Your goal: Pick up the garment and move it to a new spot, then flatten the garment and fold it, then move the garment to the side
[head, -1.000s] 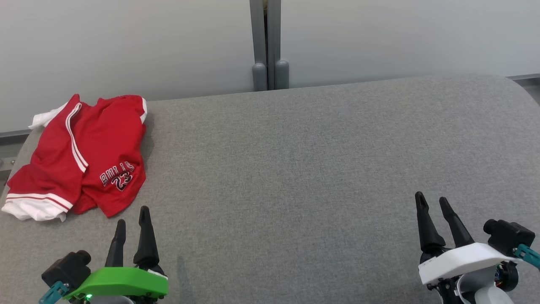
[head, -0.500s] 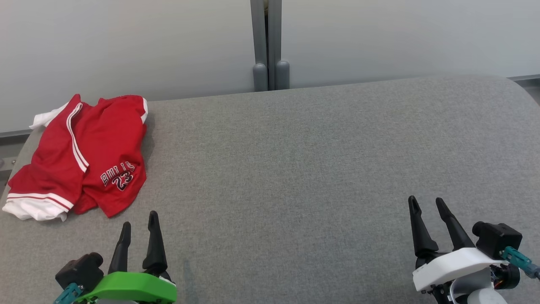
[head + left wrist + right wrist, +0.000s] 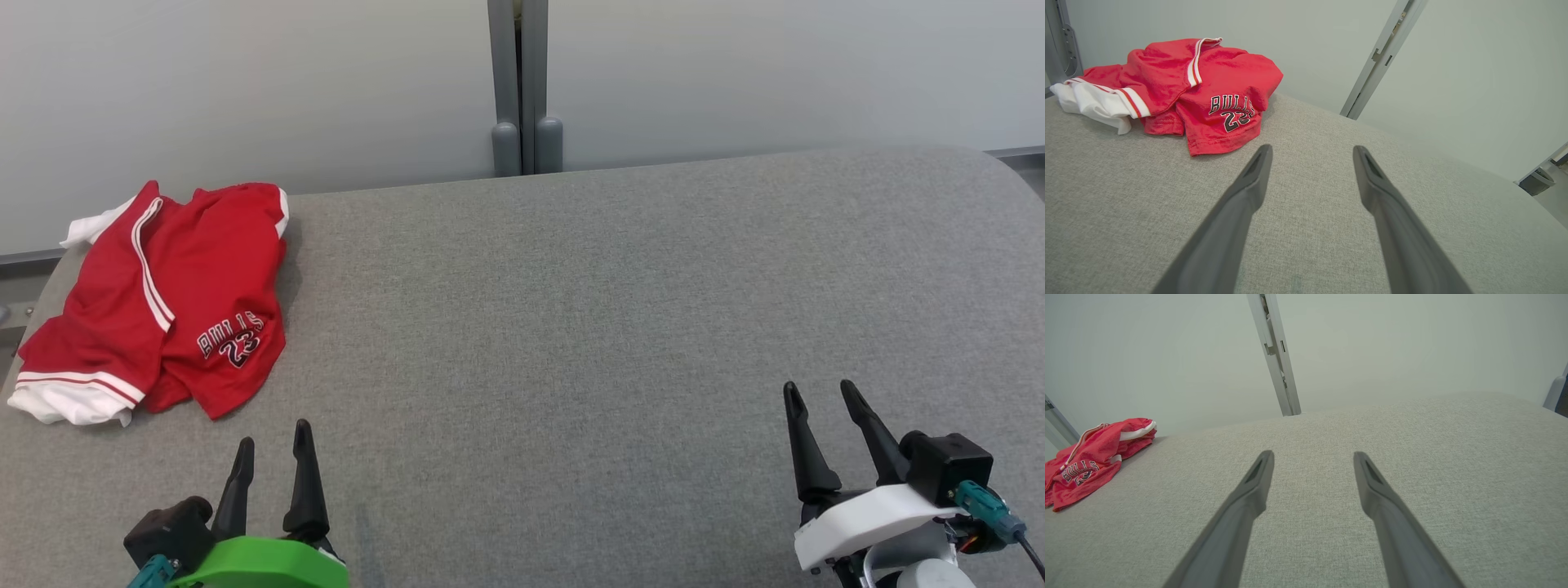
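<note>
Jaws wide apart; garment (image 3: pixel 1167 77) lettering (image 3: pixel 1231 111) upright (left wrist view)

Red cloth garment (image 3: pixel 155 298); rough woven grey table cover (image 3: pixel 571 327); matt, probably plastic fingers (image 3: pixel 1241 208).

Red garment (image 3: pixel 155 298) at table's (image 3: pixel 571 327) left

Garment (image 3: pixel 163 302): lower layers hidden under its own folds; left edge crops it in the right wrist view. Left claw (image 3: pixel 273 433) and right claw (image 3: pixel 818 385): bodies cropped by the head view's bottom edge.
</note>
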`<state>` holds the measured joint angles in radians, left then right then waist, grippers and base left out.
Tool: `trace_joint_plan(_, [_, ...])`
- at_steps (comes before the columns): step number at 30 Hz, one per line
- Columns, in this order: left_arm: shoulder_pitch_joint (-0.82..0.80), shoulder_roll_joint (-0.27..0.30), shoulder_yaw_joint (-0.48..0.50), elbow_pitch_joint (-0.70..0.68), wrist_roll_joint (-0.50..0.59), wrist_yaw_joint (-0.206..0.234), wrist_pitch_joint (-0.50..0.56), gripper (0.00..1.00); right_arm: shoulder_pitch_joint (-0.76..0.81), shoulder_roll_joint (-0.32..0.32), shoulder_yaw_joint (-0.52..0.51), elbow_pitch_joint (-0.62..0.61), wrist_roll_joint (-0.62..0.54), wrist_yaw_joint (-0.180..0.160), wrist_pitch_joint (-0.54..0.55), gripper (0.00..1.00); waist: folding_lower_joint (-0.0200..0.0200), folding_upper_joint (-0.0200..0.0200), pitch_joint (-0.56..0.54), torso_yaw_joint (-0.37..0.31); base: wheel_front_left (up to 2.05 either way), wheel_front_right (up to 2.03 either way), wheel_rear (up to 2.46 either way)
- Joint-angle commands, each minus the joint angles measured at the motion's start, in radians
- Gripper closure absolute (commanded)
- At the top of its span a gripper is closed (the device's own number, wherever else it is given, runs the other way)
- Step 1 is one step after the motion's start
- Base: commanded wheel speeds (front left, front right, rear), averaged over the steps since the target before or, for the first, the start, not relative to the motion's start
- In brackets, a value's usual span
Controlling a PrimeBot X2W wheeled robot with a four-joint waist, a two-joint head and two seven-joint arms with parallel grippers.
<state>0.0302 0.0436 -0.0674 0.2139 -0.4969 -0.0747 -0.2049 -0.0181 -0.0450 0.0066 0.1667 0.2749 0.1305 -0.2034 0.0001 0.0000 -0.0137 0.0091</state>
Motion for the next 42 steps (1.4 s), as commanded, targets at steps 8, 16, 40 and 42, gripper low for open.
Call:
trace_joint_plan(8, [0.011, 0.009, -0.009, 0.006, 0.060, -0.004, -0.022, 0.00, 0.006, -0.006, -0.002, -0.008, -0.078, 0.000, -0.024, 0.00, -0.0001, 0.0000, -0.002, 0.001, 0.00, 0.00, 0.00])
trace_joint_plan(16, [0.017, 0.009, -0.015, 0.018, 0.100, -0.005, -0.039, 0.00, 0.007, -0.007, 0.003, -0.012, -0.133, 0.000, -0.040, 0.00, -0.0001, 0.0000, -0.002, 0.001, 0.00, 0.00, 0.00])
trace_joint_plan(40, [0.022, 0.010, -0.021, 0.049, 0.144, -0.003, -0.060, 0.00, 0.012, -0.008, 0.005, -0.015, -0.217, 0.000, -0.063, 0.00, -0.0001, 0.0000, -0.002, 0.002, 0.00, 0.00, 0.00])
trace_joint_plan(42, [0.022, 0.010, -0.020, 0.050, 0.142, -0.003, -0.060, 0.00, 0.012, -0.008, 0.005, -0.016, -0.217, 0.000, -0.063, 0.00, -0.0001, 0.0000, -0.001, 0.002, 0.00, 0.00, 0.00])
